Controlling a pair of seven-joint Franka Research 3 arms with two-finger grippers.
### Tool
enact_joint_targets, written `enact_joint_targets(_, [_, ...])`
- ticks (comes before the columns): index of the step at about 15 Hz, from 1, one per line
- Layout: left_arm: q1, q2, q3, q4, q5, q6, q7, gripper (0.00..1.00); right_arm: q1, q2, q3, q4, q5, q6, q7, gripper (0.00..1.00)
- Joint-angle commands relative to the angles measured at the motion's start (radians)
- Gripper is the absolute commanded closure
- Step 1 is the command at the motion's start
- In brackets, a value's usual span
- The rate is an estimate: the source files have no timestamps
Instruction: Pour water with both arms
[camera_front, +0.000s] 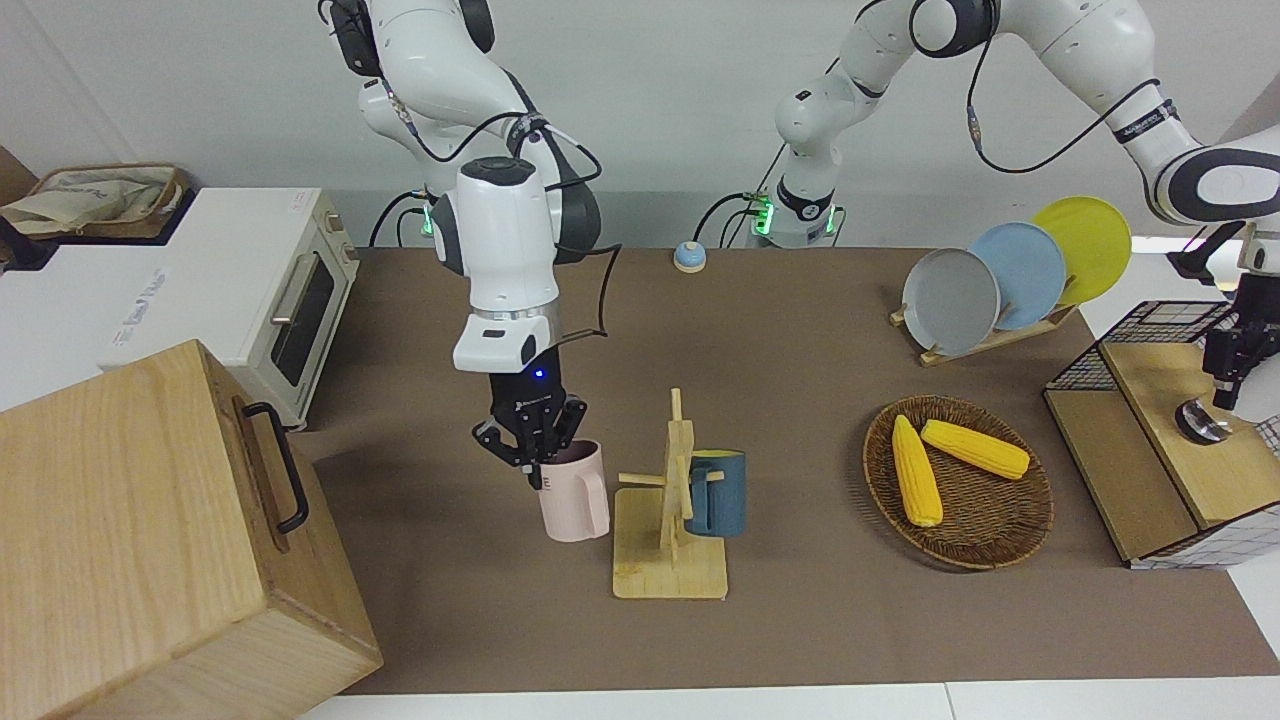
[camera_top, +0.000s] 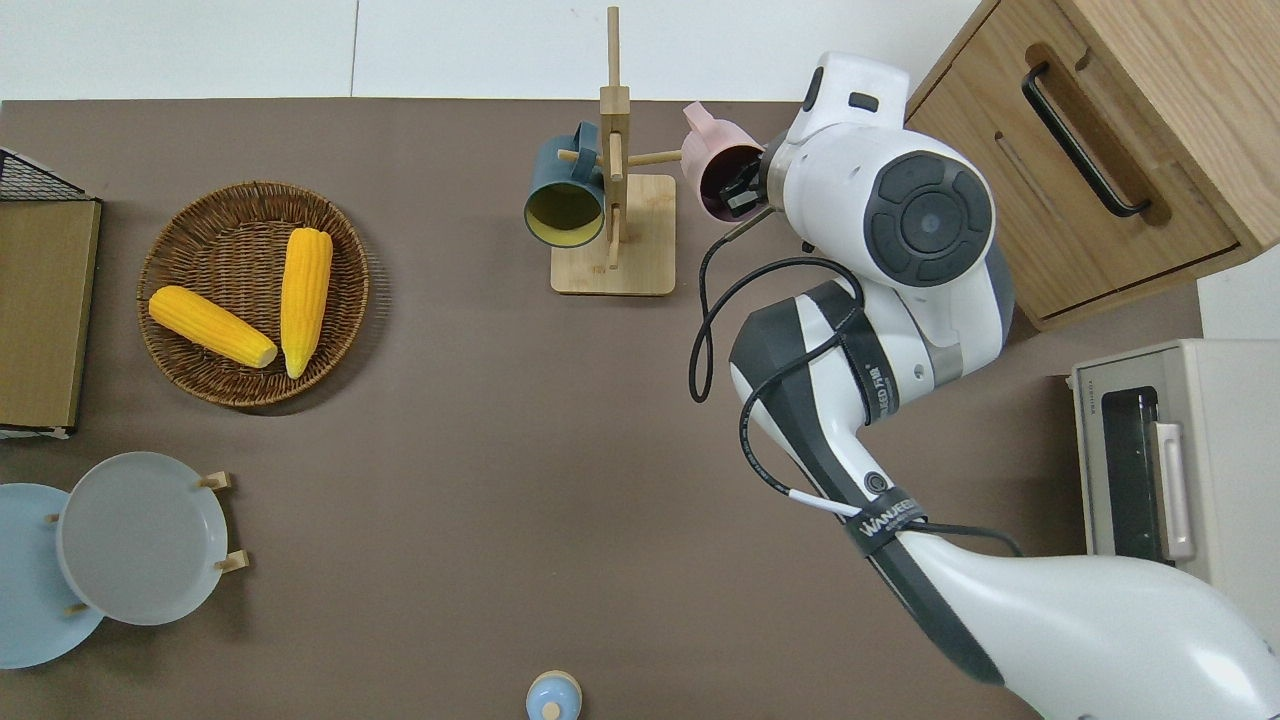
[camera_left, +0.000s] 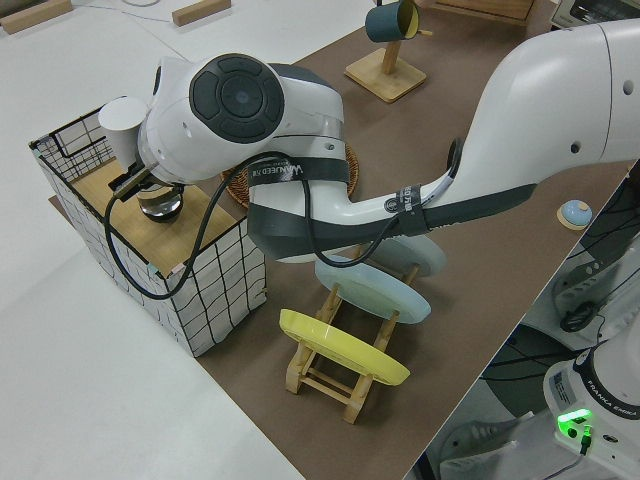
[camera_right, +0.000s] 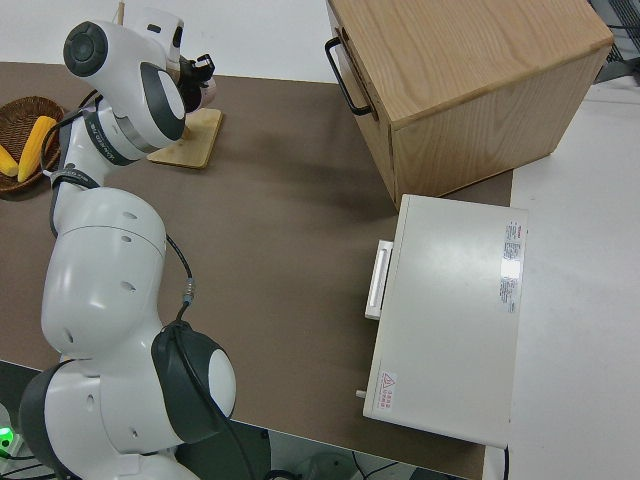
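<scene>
Two mugs at wooden rack. Pink mug, rigid, light, probably breakable: right gripper fingers clamped over its rim. Blue mug hangs. Left gripper over crate; fingers closed on something white.

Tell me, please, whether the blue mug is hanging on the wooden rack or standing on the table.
Hanging. The blue mug hangs by its handle on a peg of the wooden rack, tilted.
</scene>
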Motion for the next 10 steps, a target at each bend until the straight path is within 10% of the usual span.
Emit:
enact_joint_targets(1, [-0.014,-0.026,0.018,0.052,0.02,-0.054,-0.082,1.0,-0.037,-0.049,0.014,-0.03,-0.016,-0.059,-0.038,1.0])
enact_joint_targets(4, [-0.014,-0.028,0.018,0.113,0.106,-0.135,-0.178,1.0,-0.057,-0.087,0.014,-0.054,-0.011,-0.123,-0.053,1.0])
enact_joint_targets(10, [-0.018,-0.094,0.009,0.121,0.183,-0.21,-0.28,1.0,-0.049,-0.135,0.021,-0.054,0.006,-0.459,-0.041,1.0])
